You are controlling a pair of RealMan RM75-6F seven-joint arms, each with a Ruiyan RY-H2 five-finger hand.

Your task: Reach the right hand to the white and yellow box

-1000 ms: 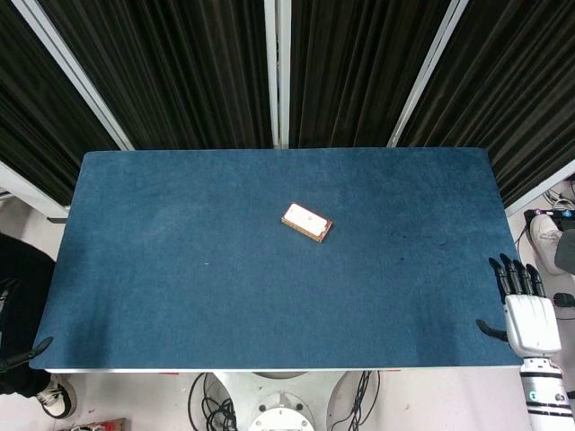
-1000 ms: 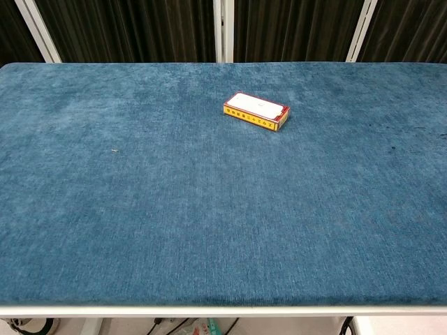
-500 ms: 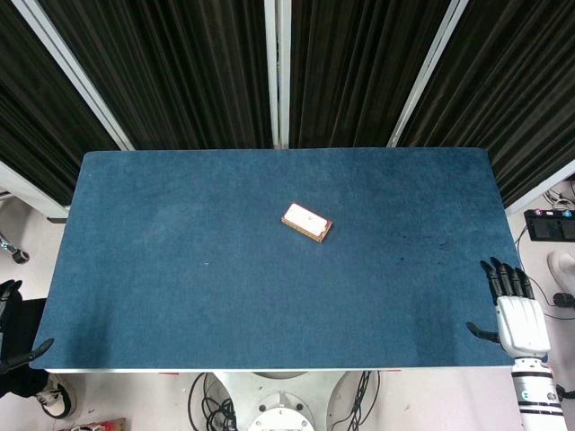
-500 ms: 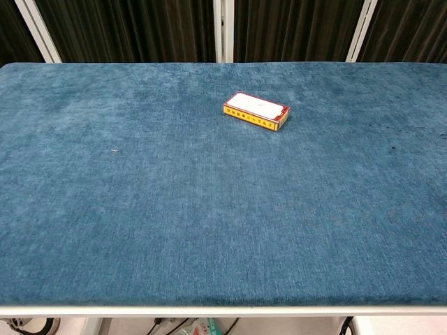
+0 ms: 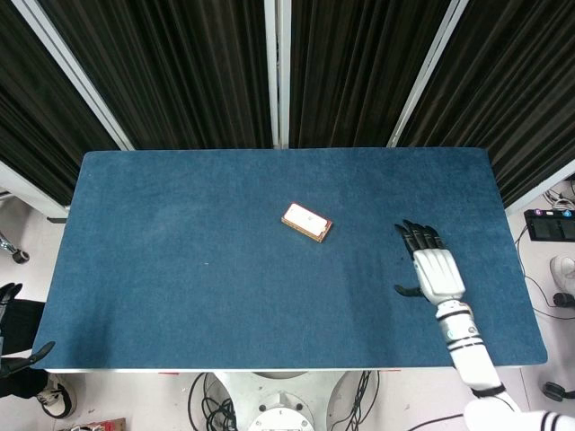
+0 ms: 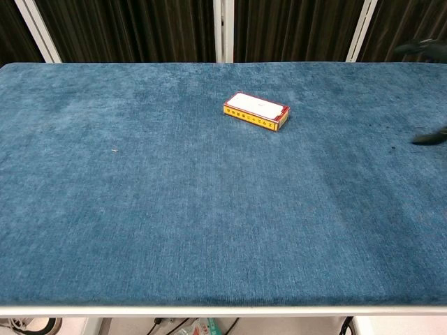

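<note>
The white and yellow box (image 5: 306, 222) lies flat near the middle of the blue table (image 5: 180, 269); the chest view shows its white top and yellow side (image 6: 256, 111). My right hand (image 5: 433, 265) hovers over the table to the right of the box, palm down, fingers spread, holding nothing. A clear gap separates it from the box. In the chest view only dark fingertips (image 6: 427, 138) show at the right edge. My left hand (image 5: 13, 337) sits off the table's front left corner, mostly cut off by the frame.
Black curtains with white frame bars (image 5: 278, 72) stand behind the table's far edge. Cables and the robot's base (image 5: 278, 404) lie below the front edge. Some gear sits on the floor at the right (image 5: 550, 224).
My right hand has moved from the table's front right corner leftward and forward over the table, toward the box. The box has not moved.
</note>
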